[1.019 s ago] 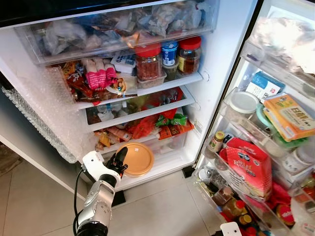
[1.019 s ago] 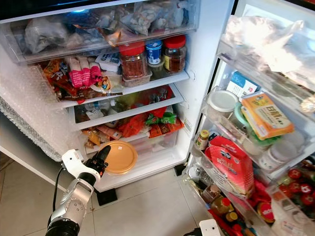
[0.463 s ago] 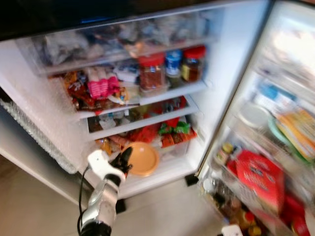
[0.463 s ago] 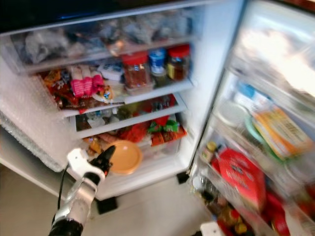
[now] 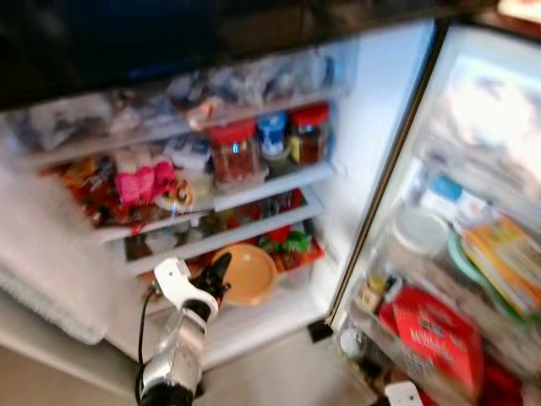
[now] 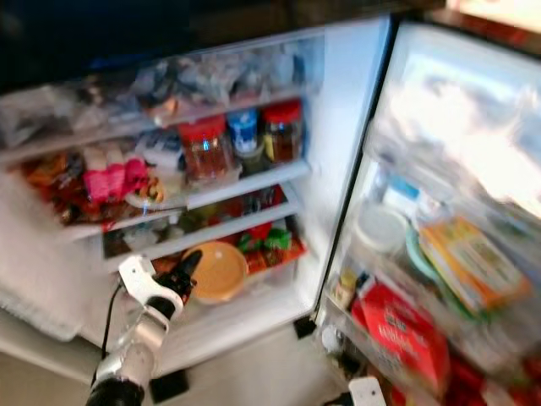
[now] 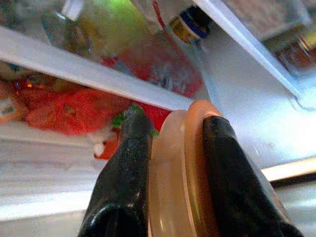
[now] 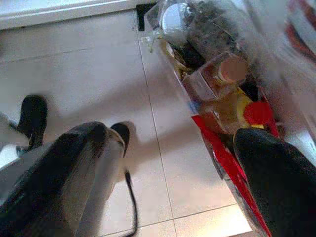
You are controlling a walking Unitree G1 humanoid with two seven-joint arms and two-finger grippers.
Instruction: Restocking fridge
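1. Fridge (image 5: 372,110) stands open, its door swung out at 3 o'clock; both head views are blurred
2. Top clear drawer (image 5: 177,101) holds bags of something pale; the contents cannot be made out
3. On the shelf below sit three jars: a red-lidded jar (image 5: 234,152), a blue-lidded tub (image 5: 272,135) and a second red-lidded jar (image 5: 309,134), with pink and red packets (image 5: 135,182) at 9 o'clock of them
4. Door racks (image 5: 461,279) carry a red carton (image 5: 435,334), a white-lidded tub (image 5: 417,230) and a yellow packet (image 5: 503,262); bottles fill the lowest rack (image 8: 222,94)
5. Orange lidded container (image 7: 180,173) is at the lowest shelf front, at 6 o'clock of the jars
6. Left gripper (image 7: 173,163) has its fingers (image 7: 126,168) clamped on the container's rim, one each side
7. Right gripper (image 8: 173,173) hangs over the tiled floor (image 8: 79,59), fingers spread wide and holding nothing
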